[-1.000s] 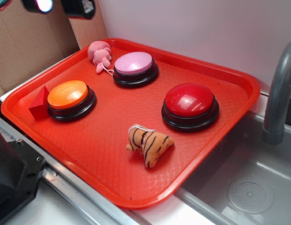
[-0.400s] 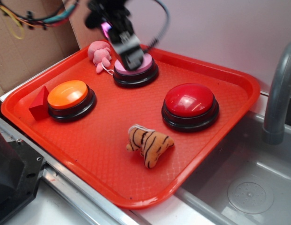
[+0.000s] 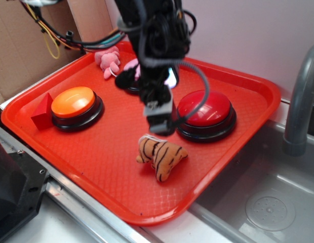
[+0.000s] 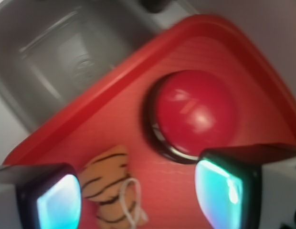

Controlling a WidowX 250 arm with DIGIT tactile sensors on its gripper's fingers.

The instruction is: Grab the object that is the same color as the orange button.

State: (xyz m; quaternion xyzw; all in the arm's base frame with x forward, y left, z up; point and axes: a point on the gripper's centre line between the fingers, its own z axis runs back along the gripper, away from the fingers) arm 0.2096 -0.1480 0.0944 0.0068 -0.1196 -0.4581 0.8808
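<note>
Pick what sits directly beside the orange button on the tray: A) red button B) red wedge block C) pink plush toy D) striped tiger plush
B: the red wedge block sits against the orange button's left edge in the exterior view, while the tiger plush lies apart near the tray's front.

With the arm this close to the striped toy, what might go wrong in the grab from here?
1. In the wrist view the plush tiger sits off toward one finger rather than centred in the open end effector, so closing may clip it or push it away.
2. The red button lies right beside the end effector; a descent could press it.
3. The tiger's string loop could snag a finger.
</note>
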